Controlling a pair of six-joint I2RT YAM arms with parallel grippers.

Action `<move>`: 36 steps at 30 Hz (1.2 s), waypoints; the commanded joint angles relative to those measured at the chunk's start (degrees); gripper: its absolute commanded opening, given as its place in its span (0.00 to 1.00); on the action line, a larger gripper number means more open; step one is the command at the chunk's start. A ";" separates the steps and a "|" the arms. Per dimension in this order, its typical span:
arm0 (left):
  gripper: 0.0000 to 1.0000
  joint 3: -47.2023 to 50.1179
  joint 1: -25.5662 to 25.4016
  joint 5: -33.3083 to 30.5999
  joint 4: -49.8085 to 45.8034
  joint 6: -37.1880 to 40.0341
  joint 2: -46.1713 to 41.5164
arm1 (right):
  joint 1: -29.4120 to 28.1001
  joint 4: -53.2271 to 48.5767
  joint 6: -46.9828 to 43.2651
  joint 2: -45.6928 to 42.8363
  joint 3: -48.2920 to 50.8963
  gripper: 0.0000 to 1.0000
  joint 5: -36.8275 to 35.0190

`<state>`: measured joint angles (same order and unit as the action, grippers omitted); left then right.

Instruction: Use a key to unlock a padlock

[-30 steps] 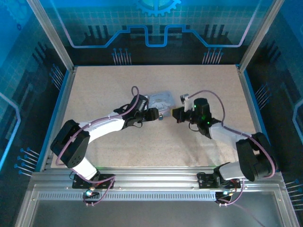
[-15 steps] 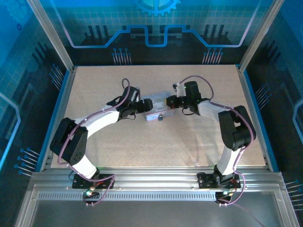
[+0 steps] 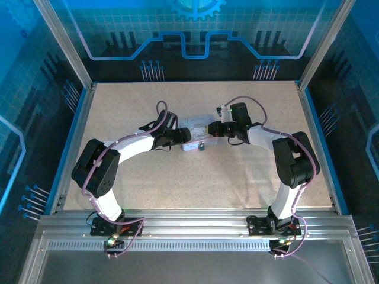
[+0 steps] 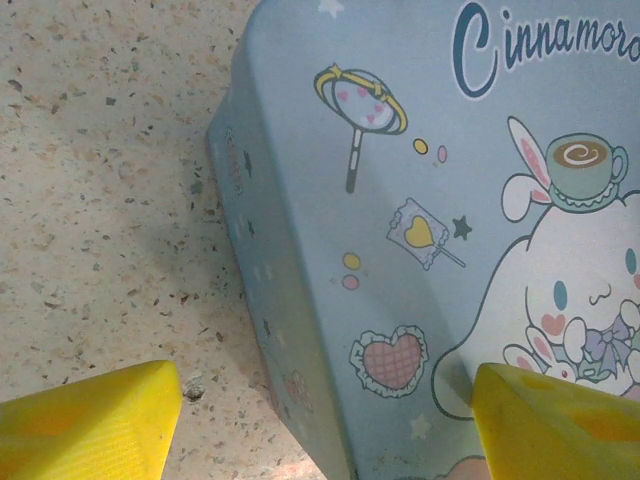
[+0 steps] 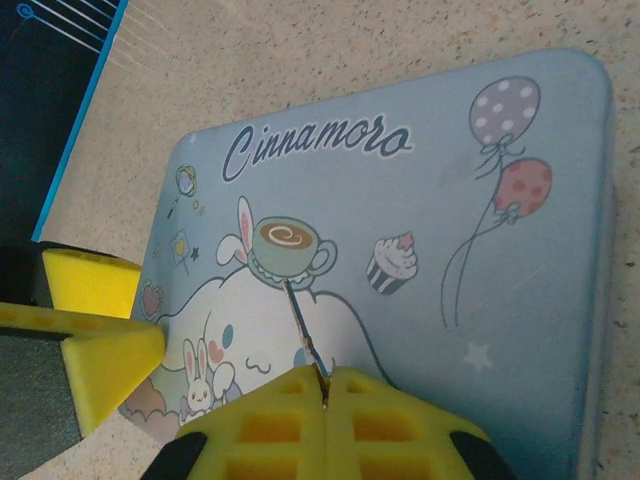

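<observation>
The pale blue cartoon tin [image 3: 198,125] lies mid-table. The tiny dark padlock [image 3: 201,146] hangs at its near side. My right gripper [image 3: 212,129] hovers over the tin's right part, shut on the key [image 5: 305,335]. The thin blade sticks out of the yellow pads [image 5: 400,420] over the tin lid [image 5: 450,200]. My left gripper [image 3: 177,135] is open at the tin's left end. In the left wrist view it [image 4: 325,430] straddles the tin's edge [image 4: 290,300]. One yellow finger [image 4: 90,425] is over the table, the other [image 4: 560,430] over the lid.
The left gripper's yellow fingers [image 5: 95,330] show at the tin's left end in the right wrist view. Speckled tabletop [image 3: 177,177] spreads all round the tin. Blue rails and metal posts [image 3: 71,142] border the table.
Both arms shifted a little at the tin. The right gripper now hangs over the lid with the key, and the left has opened wider at the tin's left end.
</observation>
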<state>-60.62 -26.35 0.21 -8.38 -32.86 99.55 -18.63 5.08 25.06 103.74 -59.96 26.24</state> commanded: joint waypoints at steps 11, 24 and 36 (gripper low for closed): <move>0.77 7.05 4.38 -2.45 -2.82 1.37 -2.38 | -8.00 -5.78 6.65 -1.19 10.61 0.00 -2.42; 0.80 8.69 8.76 0.08 -0.99 3.71 -4.92 | -12.49 -4.88 9.85 -3.70 9.87 0.00 -3.48; 0.90 18.46 7.45 3.04 5.85 8.22 -26.40 | -10.27 -5.78 7.02 -7.88 2.17 0.00 -1.69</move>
<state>-44.80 -18.33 1.56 -3.97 -26.94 77.67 -29.76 1.98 33.04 96.75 -55.09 24.25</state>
